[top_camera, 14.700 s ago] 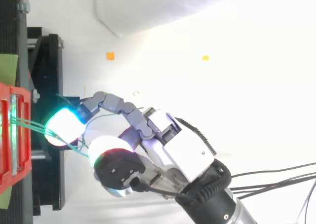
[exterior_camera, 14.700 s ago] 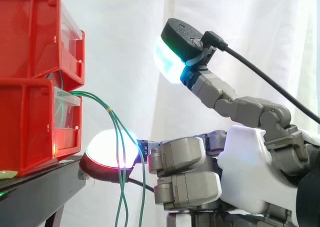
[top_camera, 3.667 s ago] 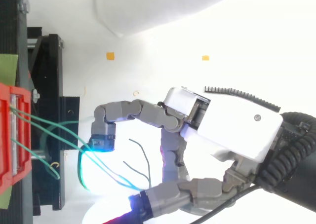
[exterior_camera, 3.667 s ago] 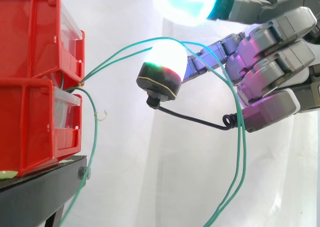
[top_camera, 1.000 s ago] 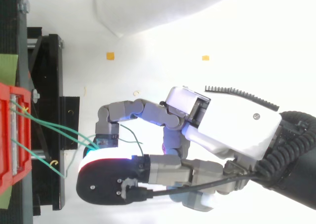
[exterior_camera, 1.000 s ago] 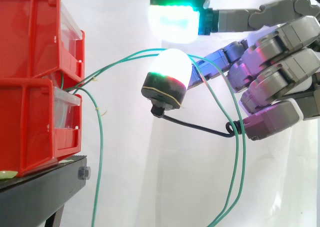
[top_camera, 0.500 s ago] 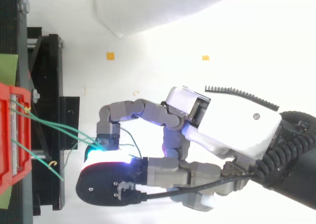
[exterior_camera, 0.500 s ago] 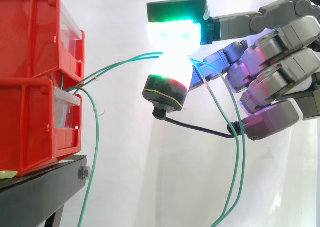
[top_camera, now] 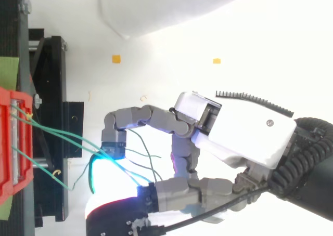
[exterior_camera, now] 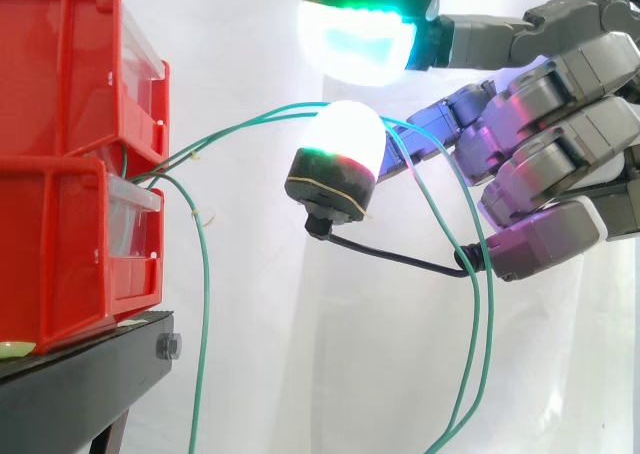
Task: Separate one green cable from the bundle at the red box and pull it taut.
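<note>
Red bins: the upper red bin (exterior_camera: 60,64) sits on the lower red bin (exterior_camera: 60,234), which rests on the black stand (exterior_camera: 80,394) with its front at the stand's edge facing the robot hand.
Green cables: all of them emerge where the two bins meet. A raised pair (exterior_camera: 250,124) arcs away from the bins, crosses the top of the finger pad (exterior_camera: 342,139), then drops in a slack loop beside the curled fingers. A hanging strand (exterior_camera: 203,314) falls straight down just in front of the lower bin.
Robot hand: the robot hand (exterior_camera: 545,134) is released, not clamping. The pair is only draped over the one outstretched finger pad, and the thumb pad (exterior_camera: 355,34) hovers above it with a clear gap.
Top view: the strands fan from the bin front to the finger's glowing tip, with the thumb pad right next to it, overlapping it in this view.
Done: the hanging strand is parted from the raised pair.
Left: two strands ride the pad together, so one has not yet been singled out. Both sag, so neither is taut. It appears one must be isolated, pinched and drawn away from the bins.
</note>
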You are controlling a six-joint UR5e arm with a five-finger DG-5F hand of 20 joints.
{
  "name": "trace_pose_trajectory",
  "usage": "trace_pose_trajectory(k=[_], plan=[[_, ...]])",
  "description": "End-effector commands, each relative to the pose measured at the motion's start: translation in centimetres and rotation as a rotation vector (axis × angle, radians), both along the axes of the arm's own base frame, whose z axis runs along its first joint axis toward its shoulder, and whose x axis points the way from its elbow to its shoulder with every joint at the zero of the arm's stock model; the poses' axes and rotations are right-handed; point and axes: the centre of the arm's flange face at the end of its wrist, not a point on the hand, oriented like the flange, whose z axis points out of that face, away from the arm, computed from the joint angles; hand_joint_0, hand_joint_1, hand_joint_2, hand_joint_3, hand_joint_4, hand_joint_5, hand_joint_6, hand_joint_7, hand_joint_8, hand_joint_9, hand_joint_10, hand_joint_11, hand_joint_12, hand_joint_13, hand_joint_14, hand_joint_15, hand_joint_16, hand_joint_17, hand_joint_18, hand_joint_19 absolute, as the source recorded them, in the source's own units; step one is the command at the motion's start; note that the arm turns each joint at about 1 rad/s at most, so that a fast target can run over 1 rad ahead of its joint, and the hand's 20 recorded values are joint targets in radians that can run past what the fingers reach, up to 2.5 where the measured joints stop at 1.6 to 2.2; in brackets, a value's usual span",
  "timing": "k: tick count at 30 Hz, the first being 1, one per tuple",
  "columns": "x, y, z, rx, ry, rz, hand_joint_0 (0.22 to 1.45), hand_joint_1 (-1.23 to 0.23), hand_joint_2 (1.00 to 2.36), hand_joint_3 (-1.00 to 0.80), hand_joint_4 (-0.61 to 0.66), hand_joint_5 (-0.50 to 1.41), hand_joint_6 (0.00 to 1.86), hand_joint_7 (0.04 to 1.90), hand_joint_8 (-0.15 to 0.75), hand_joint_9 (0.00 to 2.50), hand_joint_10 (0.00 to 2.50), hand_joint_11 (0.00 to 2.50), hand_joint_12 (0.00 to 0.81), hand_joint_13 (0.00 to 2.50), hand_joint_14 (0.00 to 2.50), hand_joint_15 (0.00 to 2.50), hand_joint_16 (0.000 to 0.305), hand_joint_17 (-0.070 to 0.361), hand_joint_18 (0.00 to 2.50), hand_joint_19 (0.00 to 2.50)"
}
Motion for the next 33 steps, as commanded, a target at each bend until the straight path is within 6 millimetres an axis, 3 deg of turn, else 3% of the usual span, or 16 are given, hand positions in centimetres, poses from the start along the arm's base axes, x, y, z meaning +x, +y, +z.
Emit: trace_pose_trajectory(k=[1, 10, 17, 24, 30, 33], plan=[[0.01, 0.00, 0.03, 0.000, -0.001, 0.000, 0.48, -0.62, 1.00, -0.50, 0.23, 0.08, 0.55, 1.37, 0.288, 2.07, 0.04, 1.31, 0.432, 1.88, 0.00, 1.72, 0.091, 0.204, 1.92, 0.83], [0.01, 0.00, 0.03, 0.000, -0.001, 0.000, 0.62, -0.36, 1.00, -0.50, 0.23, 0.09, 0.55, 1.34, 0.216, 2.09, 0.04, 1.31, 0.375, 1.89, 0.00, 1.74, 0.081, 0.183, 1.87, 0.87], [-0.01, 0.00, -0.03, 0.000, 0.000, 0.000, 0.69, -0.49, 1.01, -0.38, 0.29, 0.10, 0.54, 1.40, 0.184, 2.15, 0.04, 1.32, 0.378, 1.94, 0.00, 1.73, 0.080, 0.179, 1.91, 0.86], [-0.03, -0.05, -0.03, -0.002, 0.001, -0.004, 0.71, -0.53, 1.02, -0.33, 0.30, 0.10, 0.54, 1.42, 0.139, 2.18, 0.04, 1.32, 0.369, 1.96, 0.00, 1.75, 0.079, 0.179, 1.92, 0.84], [0.00, -0.04, 0.04, -0.003, 0.000, -0.004, 0.71, -0.54, 1.02, -0.30, 0.27, 0.10, 0.54, 1.44, 0.201, 2.15, 0.04, 1.34, 0.382, 1.94, 0.00, 1.76, 0.080, 0.179, 1.88, 0.83], [-0.03, -0.05, -0.03, -0.002, 0.001, -0.004, 0.64, -0.56, 1.02, -0.33, 0.24, 0.09, 0.56, 1.38, 0.222, 2.11, 0.04, 1.33, 0.377, 1.90, 0.00, 1.76, 0.082, 0.185, 1.86, 0.84]])
